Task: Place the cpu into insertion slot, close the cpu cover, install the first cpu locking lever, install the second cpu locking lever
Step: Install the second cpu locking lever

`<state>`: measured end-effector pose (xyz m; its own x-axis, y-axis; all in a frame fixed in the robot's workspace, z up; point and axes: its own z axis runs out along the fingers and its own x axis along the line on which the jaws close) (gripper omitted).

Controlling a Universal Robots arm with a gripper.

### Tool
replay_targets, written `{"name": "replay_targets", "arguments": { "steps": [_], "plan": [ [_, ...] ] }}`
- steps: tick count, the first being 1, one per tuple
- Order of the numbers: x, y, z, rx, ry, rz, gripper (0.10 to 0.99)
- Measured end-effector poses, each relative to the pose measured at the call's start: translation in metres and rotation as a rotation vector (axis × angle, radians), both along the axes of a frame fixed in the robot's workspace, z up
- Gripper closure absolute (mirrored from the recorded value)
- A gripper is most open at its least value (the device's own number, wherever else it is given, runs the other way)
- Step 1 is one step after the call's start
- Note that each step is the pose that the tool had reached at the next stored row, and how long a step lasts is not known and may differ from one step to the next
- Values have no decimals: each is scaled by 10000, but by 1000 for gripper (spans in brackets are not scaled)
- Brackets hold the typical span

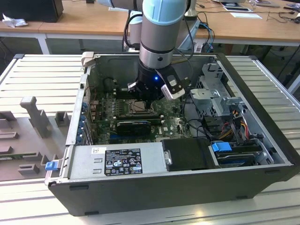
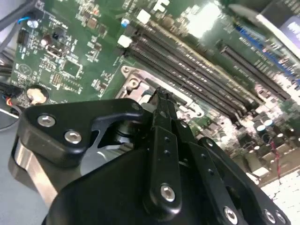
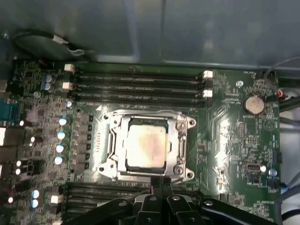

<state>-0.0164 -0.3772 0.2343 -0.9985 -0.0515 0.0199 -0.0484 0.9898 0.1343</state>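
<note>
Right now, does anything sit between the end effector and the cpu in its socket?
Nothing visible does. In the first wrist view the end effector sits at the socket's edge, and the cpu lies bare inside the cpu cover frame, with only open board around it.

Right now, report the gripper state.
Gripper: shut, holding nothing, fingertips together at the edge of the cpu cover, which lies closed over the cpu.

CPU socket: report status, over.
End effector shut, holding nothing, at the socket's edge. Cpu seated in insertion slot, cpu cover down over it. Nothing in the way.
</note>
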Motion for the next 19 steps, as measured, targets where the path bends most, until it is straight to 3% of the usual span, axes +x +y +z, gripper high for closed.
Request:
{"name": "replay_targets", "arguments": {
  "steps": [2,9,15,17,19],
  "plan": [
    [-27,-23,-4,27,1,6,980],
    [-320,-28,-48,136,0,87,980],
    [-361,-28,-193,172,0,109,980],
    [-386,-33,-206,317,1,110,980],
    [-430,-62,-209,736,-7,112,980]
  ]
}}
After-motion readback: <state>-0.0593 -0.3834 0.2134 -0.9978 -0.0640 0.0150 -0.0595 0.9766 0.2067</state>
